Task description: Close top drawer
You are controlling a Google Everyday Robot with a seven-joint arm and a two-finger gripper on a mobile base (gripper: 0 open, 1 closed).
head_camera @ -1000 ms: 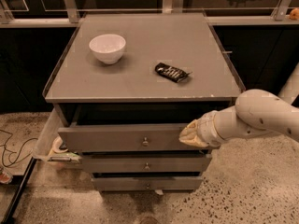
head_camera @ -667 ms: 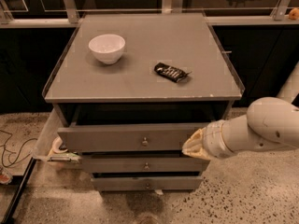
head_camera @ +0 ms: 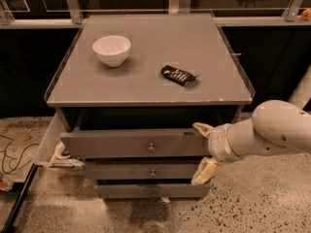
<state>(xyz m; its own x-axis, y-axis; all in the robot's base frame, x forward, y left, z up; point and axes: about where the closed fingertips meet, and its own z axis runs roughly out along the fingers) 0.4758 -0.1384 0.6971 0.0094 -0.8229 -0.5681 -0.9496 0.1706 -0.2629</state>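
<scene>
The top drawer (head_camera: 131, 143) is a wide grey panel with a small metal knob (head_camera: 151, 147). It stands pulled out a little from the grey cabinet (head_camera: 146, 89), with a dark gap above it. My gripper (head_camera: 204, 150) is at the right end of the drawer front, on a white arm (head_camera: 272, 130) that comes in from the right. Its tan fingers (head_camera: 202, 128) are spread apart, one above and one below, and nothing is held between them. The drawer's inside is hidden.
A white bowl (head_camera: 112, 50) and a dark snack packet (head_camera: 179, 75) lie on the cabinet top. Two more grey drawer fronts (head_camera: 146, 171) sit below. A pale side tray (head_camera: 48, 142) with a tape roll (head_camera: 60, 152) sticks out at the left. Cables lie on the floor at left.
My arm has drawn back to the right, and the fingers now show spread one above the other. The top drawer front has not visibly moved.
</scene>
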